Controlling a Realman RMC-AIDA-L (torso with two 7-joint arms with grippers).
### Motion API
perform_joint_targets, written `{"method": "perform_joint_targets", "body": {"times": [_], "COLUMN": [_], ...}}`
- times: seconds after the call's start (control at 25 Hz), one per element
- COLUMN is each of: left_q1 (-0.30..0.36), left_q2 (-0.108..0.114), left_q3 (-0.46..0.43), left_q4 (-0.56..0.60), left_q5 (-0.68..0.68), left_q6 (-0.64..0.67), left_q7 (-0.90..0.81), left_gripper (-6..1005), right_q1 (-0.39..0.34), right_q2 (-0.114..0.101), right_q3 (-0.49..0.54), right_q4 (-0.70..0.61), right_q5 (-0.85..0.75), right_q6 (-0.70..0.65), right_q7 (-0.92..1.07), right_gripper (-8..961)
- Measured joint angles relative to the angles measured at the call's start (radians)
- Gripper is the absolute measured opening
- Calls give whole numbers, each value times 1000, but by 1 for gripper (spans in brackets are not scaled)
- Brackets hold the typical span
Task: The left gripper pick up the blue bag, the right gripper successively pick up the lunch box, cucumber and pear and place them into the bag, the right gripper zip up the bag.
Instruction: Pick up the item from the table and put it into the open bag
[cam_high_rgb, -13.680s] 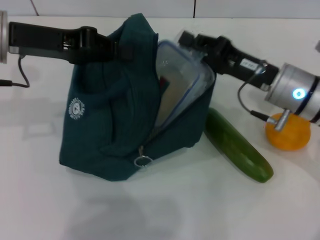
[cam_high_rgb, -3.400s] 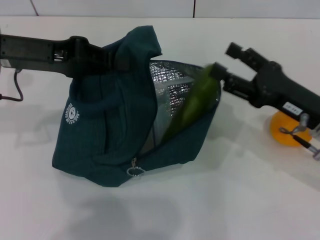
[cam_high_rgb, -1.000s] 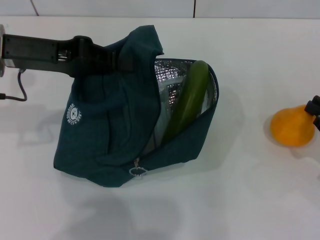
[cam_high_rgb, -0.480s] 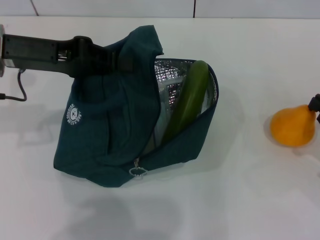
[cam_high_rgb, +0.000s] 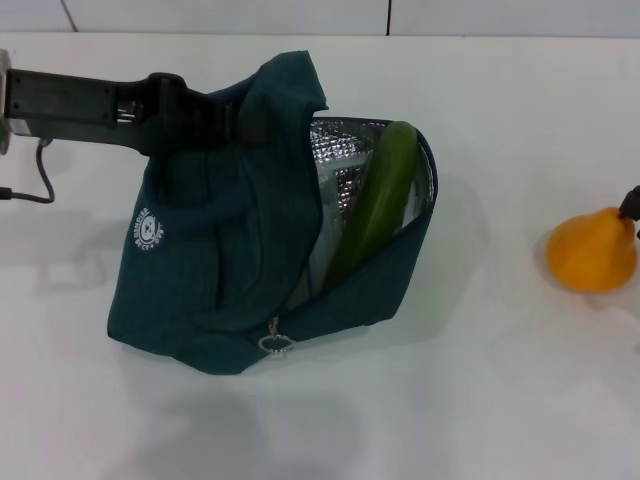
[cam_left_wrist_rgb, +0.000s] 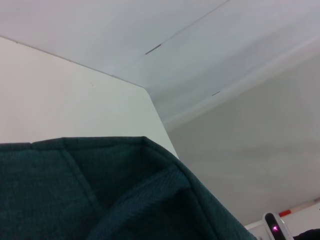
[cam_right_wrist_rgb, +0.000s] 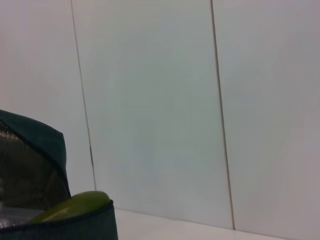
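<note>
The blue bag (cam_high_rgb: 220, 270) stands at centre-left of the table, its mouth open towards the right and showing silver lining. My left gripper (cam_high_rgb: 236, 120) reaches in from the left and is shut on the bag's top fabric, holding it up. The cucumber (cam_high_rgb: 378, 200) leans inside the opening with its tip above the rim. The lunch box is hidden. The pear (cam_high_rgb: 592, 252) sits on the table at the far right. Only a black sliver of my right gripper (cam_high_rgb: 633, 202) shows at the frame edge, at the pear's upper end. The right wrist view catches the bag's rim (cam_right_wrist_rgb: 47, 140) and the cucumber tip (cam_right_wrist_rgb: 75, 205).
The metal zip pull (cam_high_rgb: 272, 343) hangs at the bag's lower front. A black cable (cam_high_rgb: 25, 185) hangs from my left arm at the far left. The white table (cam_high_rgb: 480, 380) is bare between bag and pear. The left wrist view shows bag fabric (cam_left_wrist_rgb: 100, 200) and a wall.
The pear has shifted slightly to the right, and the black bit of the right gripper has drawn closer to the frame edge. The cucumber has gone from the table into the bag, where the lunch box no longer shows; the left arm is about the same.
</note>
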Motion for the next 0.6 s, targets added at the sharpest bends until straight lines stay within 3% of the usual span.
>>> {"method": "perform_joint_targets", "body": {"times": [0.32, 0.6], "left_q1": [0, 9], "left_q2": [-1, -2], "left_q3": [-5, -6], "left_q4": [0, -1], "left_q5": [-1, -1], "left_q6": [0, 1], "left_q7": [1, 1], "left_gripper": [47, 48], "right_q1": [-7, 54], "right_q2": [-3, 4], "right_q3": [77, 90], "right_q4": [6, -4], "right_q5": [10, 0], "right_q6": [-98, -220], "right_q7": [101, 250], "right_gripper": [22, 21]}}
